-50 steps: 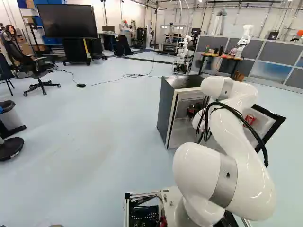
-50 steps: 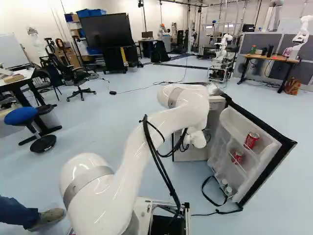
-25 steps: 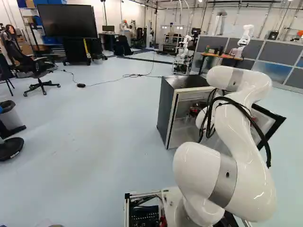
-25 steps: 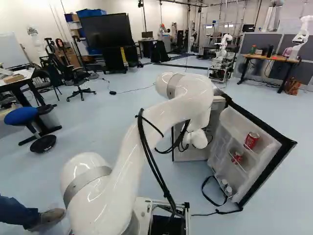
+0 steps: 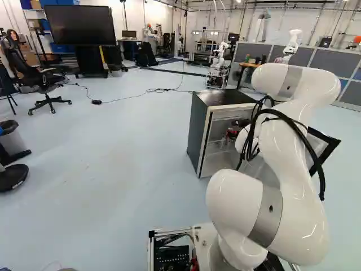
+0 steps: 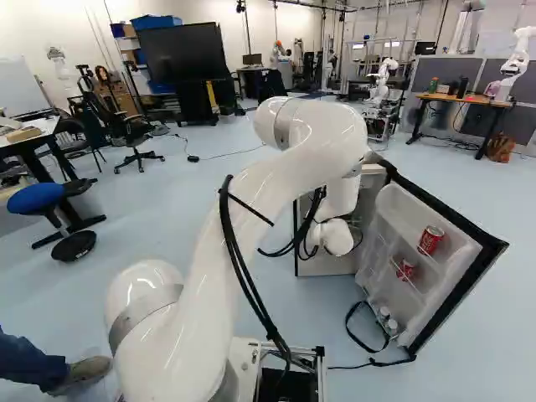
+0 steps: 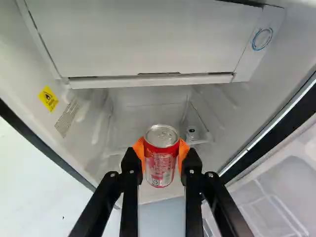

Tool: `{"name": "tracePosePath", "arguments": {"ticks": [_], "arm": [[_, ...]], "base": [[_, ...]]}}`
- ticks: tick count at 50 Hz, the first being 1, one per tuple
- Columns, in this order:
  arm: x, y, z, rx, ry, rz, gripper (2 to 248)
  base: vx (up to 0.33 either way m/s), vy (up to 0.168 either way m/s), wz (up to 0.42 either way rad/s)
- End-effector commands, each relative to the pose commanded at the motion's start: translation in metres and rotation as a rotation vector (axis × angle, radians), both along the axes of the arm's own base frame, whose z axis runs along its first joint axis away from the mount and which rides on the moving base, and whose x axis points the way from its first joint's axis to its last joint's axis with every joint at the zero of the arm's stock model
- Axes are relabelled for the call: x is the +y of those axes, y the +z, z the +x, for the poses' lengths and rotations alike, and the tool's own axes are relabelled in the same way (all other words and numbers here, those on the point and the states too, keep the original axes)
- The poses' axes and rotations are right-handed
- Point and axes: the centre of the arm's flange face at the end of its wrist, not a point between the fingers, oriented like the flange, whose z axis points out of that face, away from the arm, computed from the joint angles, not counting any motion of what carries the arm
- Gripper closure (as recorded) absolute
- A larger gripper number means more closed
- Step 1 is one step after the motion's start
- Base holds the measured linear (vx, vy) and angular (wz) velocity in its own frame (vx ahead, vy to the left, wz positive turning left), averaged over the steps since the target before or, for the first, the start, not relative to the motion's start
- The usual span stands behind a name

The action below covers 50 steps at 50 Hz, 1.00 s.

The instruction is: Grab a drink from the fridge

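Fingers (image 7: 128,170) are clamped on a red soda can (image 7: 160,160), your drink, with an orange pad (image 7: 183,150) pressed to each side. You have the can upright, its silver lid showing, in front of the fridge's pale interior. Whether its base touches anything, you cannot tell. Beyond it, near the back of the interior, is a small container (image 7: 191,132). A white panel (image 7: 148,37) spans the cavity, and a yellow label (image 7: 48,98) sits on the side wall.

In the left base view, your arm (image 5: 282,152) reaches toward the open front of the fridge (image 5: 198,132); the gripper (image 5: 240,123) is partly hidden there, seemingly the dark shape at the opening. At the right of the right base view, the open door (image 6: 456,297) holds an upper can (image 6: 430,240) and a lower can (image 6: 406,270) in its racks.
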Motion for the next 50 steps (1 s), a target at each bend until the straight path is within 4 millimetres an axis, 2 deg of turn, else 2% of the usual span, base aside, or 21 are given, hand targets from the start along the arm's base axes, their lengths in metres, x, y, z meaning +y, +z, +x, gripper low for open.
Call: {"name": "tracePosePath", "arguments": {"ticks": [24, 50], "arm": [[0.019, 0.036, -0.02, -0.002, 0.004, -0.002, 162], [0.022, 0.07, -0.024, -0.032, 0.004, -0.026, 162]], "base": [[0.0, 0.0, 0.0], [0.0, 0.0, 0.0]]}}
